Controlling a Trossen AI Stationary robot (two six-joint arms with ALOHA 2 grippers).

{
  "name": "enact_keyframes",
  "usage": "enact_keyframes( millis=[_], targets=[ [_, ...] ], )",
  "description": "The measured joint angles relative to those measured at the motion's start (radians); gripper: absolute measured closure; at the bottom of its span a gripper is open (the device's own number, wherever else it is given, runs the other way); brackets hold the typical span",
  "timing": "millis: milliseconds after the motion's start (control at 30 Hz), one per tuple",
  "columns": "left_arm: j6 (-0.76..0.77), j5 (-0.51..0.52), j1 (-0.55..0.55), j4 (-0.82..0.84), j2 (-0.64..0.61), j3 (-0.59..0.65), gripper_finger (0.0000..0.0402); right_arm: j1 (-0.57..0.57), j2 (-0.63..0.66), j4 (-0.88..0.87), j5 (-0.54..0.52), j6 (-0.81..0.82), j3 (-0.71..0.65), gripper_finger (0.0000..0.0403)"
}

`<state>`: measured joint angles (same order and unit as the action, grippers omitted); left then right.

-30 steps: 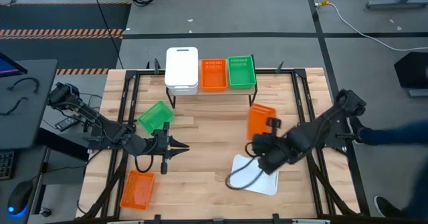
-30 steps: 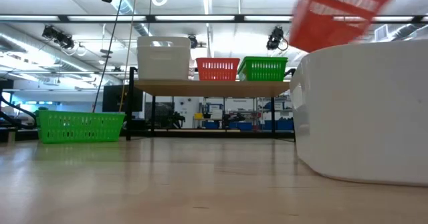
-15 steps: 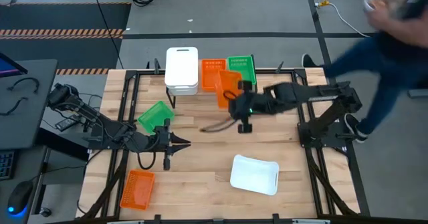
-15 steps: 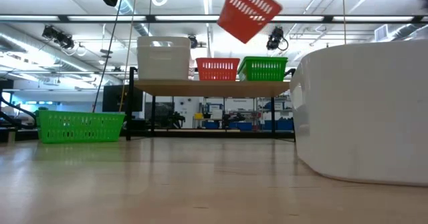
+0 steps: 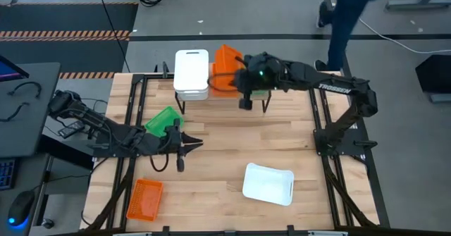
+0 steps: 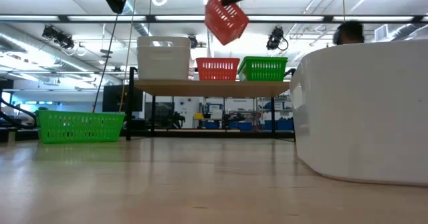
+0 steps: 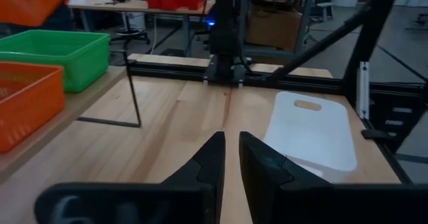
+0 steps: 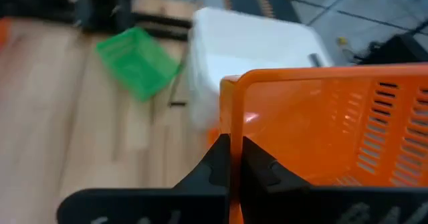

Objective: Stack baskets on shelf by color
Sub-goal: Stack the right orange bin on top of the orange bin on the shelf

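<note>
Shelf [image 5: 211, 98] serves as the reference point — it stands at the far edge of the table [image 5: 232, 144]. On its plank sit a white basket [image 5: 192, 72] at the left end, an orange basket [image 6: 217, 68] in the middle and a green basket [image 6: 263, 68] at the right end, seen side by side in the low view. Right gripper [image 8: 232, 158] is above the shelf's middle, fingers clamped on the rim of a second orange basket [image 5: 225, 58], which hangs tilted in the air over the orange one on the plank, not touching it. Left gripper [image 5: 198, 144] is high over the table in front of the shelf, toward its left end; its fingers [image 7: 212, 158] stand slightly parted — nothing is between them. Just beside that arm's wrist, on the table, lies another green basket [image 5: 163, 121]. Well in front of the shelf, a white basket [image 5: 268, 184] rests on the table to the right, and a third orange basket [image 5: 144, 199] lies near the table's front left corner. A person [image 5: 349, 14] is on the floor beyond the shelf's right end.
</note>
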<state>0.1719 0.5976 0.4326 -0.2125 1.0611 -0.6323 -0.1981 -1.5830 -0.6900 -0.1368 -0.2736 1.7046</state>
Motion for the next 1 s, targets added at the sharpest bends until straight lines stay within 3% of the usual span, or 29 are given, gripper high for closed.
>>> enact_keyframes(
  millis=[167, 267, 633, 1000],
  targets=[
    [0.001, 0.000, -0.029, 0.003, 0.000, 0.000, 0.0351, -0.053, -0.046, 0.007, 0.009, -0.041, 0.014, 0.0393],
    [0.007, 0.000, -0.033, 0.009, 0.000, 0.000, 0.0350, -0.069, -0.108, -0.047, 0.014, -0.042, 0.090, 0.0393],
    [0.038, 0.000, -0.032, 0.055, 0.000, 0.000, 0.0352, -0.109, -0.436, -0.481, 0.052, -0.041, 0.637, 0.0394],
    [0.061, -0.001, -0.030, 0.092, 0.000, 0.000, 0.0350, -0.116, -0.457, -0.520, 0.055, -0.025, 0.610, 0.0394]
  ],
)
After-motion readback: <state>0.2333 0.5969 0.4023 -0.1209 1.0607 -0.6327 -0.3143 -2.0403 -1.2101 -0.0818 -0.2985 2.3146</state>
